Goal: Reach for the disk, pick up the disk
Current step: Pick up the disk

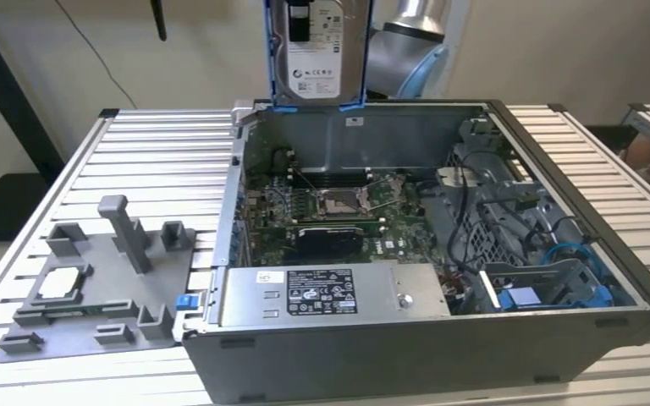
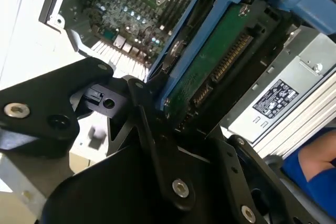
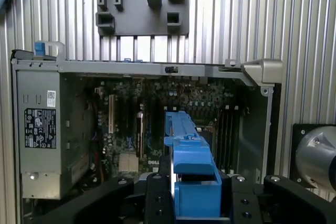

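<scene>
The disk point(image 1: 314, 51), a silver-grey drive with a white label in a bright blue bracket, hangs upright in the air above the back wall of the open computer case point(image 1: 415, 355) in the exterior view. In the second wrist view my gripper point(image 2: 173, 111) is shut on the disk point(image 2: 210, 61). Its green circuit-board side and connector face the camera, and a black finger point(image 2: 149, 129) presses against the blue frame. In the first wrist view the blue bracket point(image 3: 191, 182) sits clamped between the black gripper point(image 3: 195, 195) parts, over the motherboard.
Inside the case are the motherboard point(image 1: 325, 207), a grey power supply point(image 1: 331, 296) and a blue bay point(image 1: 528, 296) with cables. A grey fixture plate point(image 1: 94, 292) holding a small silver chip point(image 1: 60, 283) lies on the slatted table. A person's blue sleeve point(image 2: 310, 166) is nearby.
</scene>
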Robot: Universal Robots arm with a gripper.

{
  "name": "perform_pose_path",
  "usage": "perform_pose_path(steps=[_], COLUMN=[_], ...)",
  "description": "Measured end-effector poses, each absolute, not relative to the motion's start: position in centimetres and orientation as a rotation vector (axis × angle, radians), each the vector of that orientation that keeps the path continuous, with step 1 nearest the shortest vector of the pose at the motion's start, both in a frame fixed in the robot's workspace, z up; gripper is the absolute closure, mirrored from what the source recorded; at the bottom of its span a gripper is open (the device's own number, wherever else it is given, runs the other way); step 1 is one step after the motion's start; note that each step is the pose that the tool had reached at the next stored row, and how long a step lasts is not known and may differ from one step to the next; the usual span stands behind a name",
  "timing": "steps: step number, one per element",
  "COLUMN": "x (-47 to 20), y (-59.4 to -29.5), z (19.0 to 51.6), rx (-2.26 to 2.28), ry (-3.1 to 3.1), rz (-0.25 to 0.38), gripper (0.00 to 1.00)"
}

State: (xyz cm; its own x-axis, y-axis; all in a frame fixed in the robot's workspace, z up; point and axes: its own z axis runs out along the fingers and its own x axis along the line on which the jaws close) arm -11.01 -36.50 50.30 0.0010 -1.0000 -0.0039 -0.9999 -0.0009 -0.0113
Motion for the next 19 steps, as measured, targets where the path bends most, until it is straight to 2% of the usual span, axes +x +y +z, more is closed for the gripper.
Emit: perform_pose_path(steps=[19], x=[-9.0], y=[-36.5], z=[50.3], rx=[-2.188], ry=[2.240], rz=[-0.009], gripper=[1.00])
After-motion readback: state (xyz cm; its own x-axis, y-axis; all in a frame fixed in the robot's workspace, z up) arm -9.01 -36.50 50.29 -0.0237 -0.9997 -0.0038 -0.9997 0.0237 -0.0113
